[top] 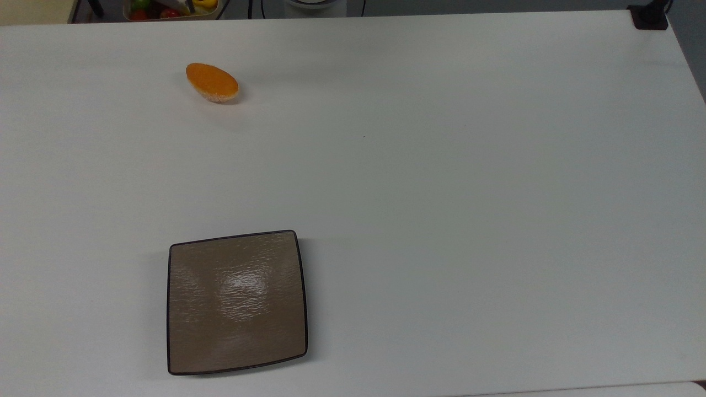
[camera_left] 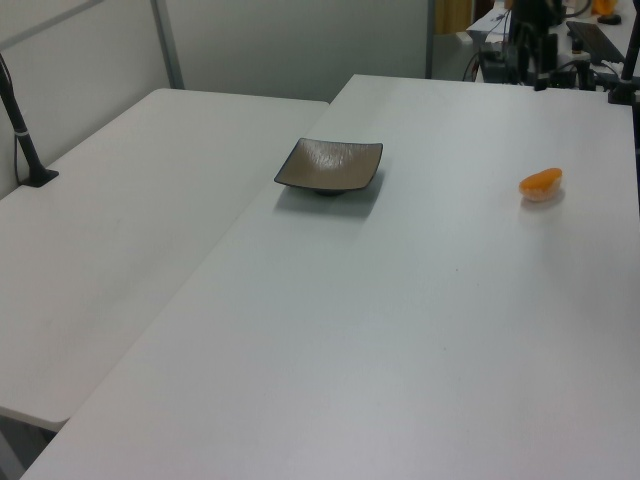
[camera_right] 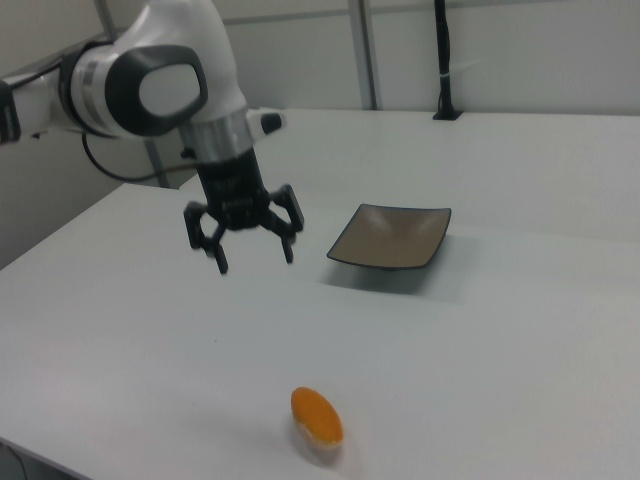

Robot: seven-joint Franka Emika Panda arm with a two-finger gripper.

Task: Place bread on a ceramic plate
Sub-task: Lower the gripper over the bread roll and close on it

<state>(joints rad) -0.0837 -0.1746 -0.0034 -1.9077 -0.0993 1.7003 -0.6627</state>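
Note:
The bread [top: 212, 82], a small orange half-oval bun, lies on the white table near the top view's upper left; it also lies at the left view's right [camera_left: 541, 183] and in the right view's foreground [camera_right: 317, 416]. The square brown ceramic plate [top: 237, 302] sits bare at the top view's lower left, also seen in the left view [camera_left: 330, 165] and right view [camera_right: 390, 237]. In the right view my gripper [camera_right: 255, 262] hangs open above the table, pointing down, well behind the bread and to the left of the plate, holding nothing.
A tray of coloured fruit [top: 165, 8] stands beyond the table's far edge at the top view's upper left. A black clamp [top: 651, 16] sits on the upper right corner. A second white table [camera_left: 120, 200] with a black post [camera_left: 20, 130] adjoins on the left view's left.

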